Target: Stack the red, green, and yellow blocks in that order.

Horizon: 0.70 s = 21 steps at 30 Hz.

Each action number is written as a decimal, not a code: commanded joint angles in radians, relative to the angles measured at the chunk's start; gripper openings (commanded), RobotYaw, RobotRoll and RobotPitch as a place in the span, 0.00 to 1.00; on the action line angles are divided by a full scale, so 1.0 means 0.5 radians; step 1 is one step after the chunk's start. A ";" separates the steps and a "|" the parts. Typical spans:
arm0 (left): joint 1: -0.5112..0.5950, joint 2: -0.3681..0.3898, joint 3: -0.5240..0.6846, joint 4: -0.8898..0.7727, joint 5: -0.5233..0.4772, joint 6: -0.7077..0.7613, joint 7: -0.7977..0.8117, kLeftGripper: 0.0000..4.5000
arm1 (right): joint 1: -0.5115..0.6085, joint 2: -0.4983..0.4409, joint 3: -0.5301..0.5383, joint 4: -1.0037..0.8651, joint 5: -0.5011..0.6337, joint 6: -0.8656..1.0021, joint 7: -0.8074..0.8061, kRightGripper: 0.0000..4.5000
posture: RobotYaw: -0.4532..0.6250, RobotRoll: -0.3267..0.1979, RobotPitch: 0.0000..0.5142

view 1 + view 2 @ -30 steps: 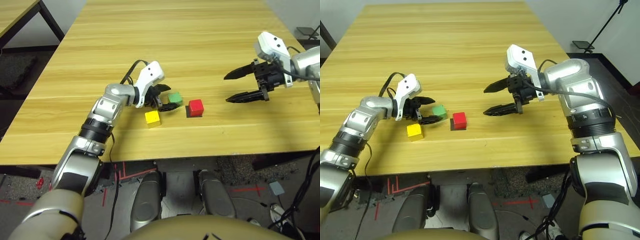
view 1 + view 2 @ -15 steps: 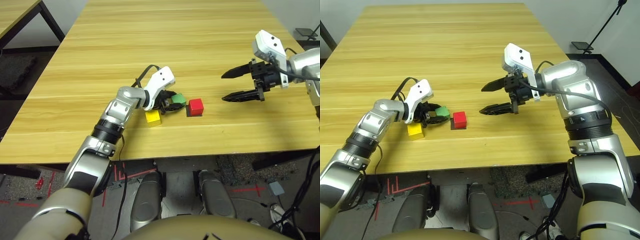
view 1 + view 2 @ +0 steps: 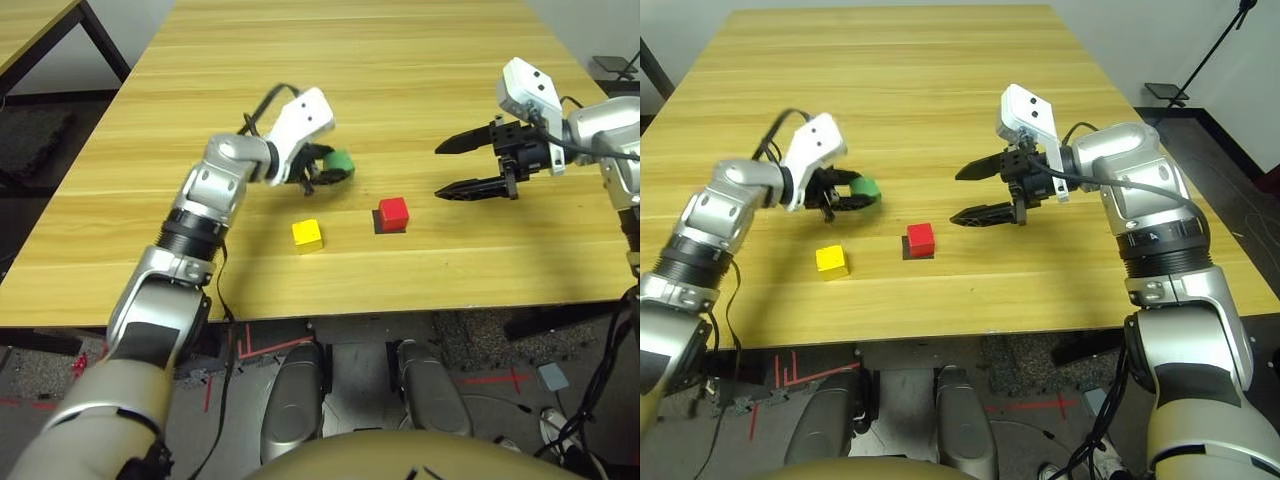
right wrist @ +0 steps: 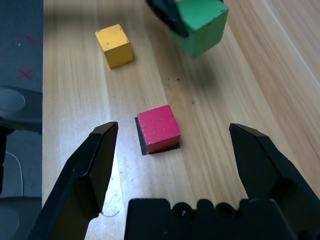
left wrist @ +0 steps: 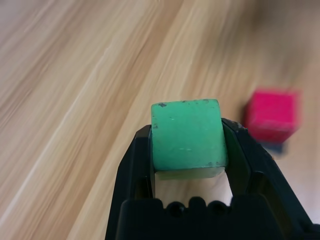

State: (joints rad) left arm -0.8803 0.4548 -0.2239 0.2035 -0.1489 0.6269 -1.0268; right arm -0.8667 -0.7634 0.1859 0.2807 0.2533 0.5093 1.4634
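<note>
Green block (image 3: 341, 161) gripped between fingers of left hand (image 3: 327, 168), held above counter (image 3: 400, 70), left of and farther than red block (image 3: 392, 212). Red block set on black patch (image 4: 142, 141). Yellow block (image 3: 307, 234) left of red, apart. Right hand (image 3: 468, 167) spread open, held right of red block.

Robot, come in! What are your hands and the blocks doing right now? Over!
Left gripper shut on green block, lifted. Right gripper open, idle. Red block and yellow block on table. Nothing blocking.

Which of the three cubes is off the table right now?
The matte green cube, clamped in the left hand; the red cube and yellow cube sit on the wooden table.
</note>
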 commanded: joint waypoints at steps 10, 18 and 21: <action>0.040 -0.249 -0.137 0.098 -0.117 -0.035 -0.135 0.45 | 0.129 -0.071 -0.076 -0.197 0.066 0.154 -0.035 1.00 | 0.59 0.46 0.19; 0.006 -0.289 -0.179 0.315 -0.070 -0.227 -0.195 0.45 | 0.187 -0.122 -0.098 -0.296 0.110 0.225 -0.055 1.00 | 0.57 0.45 0.19; 0.009 -0.312 -0.183 0.367 -0.055 -0.287 -0.212 0.45 | 0.208 -0.130 -0.105 -0.324 0.124 0.245 -0.073 1.00 | 0.56 0.46 0.19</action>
State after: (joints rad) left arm -0.8673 0.3042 -0.3007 0.3708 -0.1886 0.5091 -1.1225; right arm -0.7720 -0.8166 0.1444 0.1431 0.2976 0.6207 1.4339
